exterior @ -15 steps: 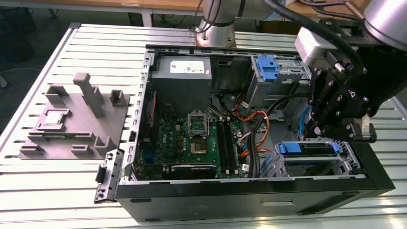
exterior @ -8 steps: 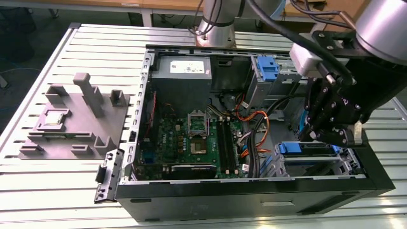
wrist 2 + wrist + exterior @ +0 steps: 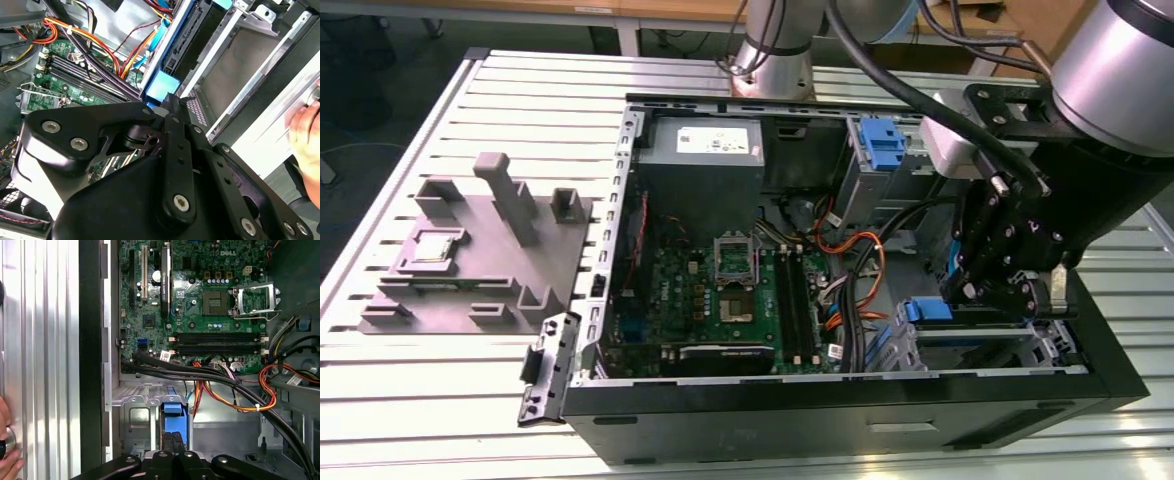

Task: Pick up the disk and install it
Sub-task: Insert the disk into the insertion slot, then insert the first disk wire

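Meeting blue-railed flat disk (image 3: pixel 172 422): slim black fingers (image 3: pixel 168 442).

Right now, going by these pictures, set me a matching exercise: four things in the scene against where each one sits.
Things:
1. gripper
2. grey fixture
3. power supply
4. CPU socket

Places:
A. on the green motherboard
B. on the slatted table, outside the case, at the exterior view's left
C. at the disk in the drive bay
D. in the case corner nearest the arm's base

Pairs: 1-C, 2-B, 3-D, 4-A.
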Controlling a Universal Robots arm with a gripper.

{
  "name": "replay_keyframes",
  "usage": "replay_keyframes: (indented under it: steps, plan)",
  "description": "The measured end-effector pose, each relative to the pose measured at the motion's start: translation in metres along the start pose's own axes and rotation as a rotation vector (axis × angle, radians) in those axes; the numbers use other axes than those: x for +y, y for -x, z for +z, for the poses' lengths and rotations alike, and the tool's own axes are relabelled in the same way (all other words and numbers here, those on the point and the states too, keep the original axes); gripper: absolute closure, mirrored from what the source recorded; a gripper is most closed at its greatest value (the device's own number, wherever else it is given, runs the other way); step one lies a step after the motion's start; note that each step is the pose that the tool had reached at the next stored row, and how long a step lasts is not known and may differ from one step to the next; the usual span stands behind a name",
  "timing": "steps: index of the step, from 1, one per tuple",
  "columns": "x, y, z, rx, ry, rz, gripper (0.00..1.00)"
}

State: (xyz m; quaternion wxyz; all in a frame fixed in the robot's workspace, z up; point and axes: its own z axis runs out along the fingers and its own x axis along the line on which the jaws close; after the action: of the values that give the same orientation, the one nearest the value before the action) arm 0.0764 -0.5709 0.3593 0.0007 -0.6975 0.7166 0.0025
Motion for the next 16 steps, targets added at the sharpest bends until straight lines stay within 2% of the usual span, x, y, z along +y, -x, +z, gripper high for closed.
replay_keyframes:
  steps: [13, 16]
  plan:
    - [-0.0001, 0.0000, 0.0001, -0.0002, -0.0005, 0.000, 0.90]
    - [-0.0040, 0.0001, 0.0002, -0.0004, -0.0005, 0.000, 0.90]
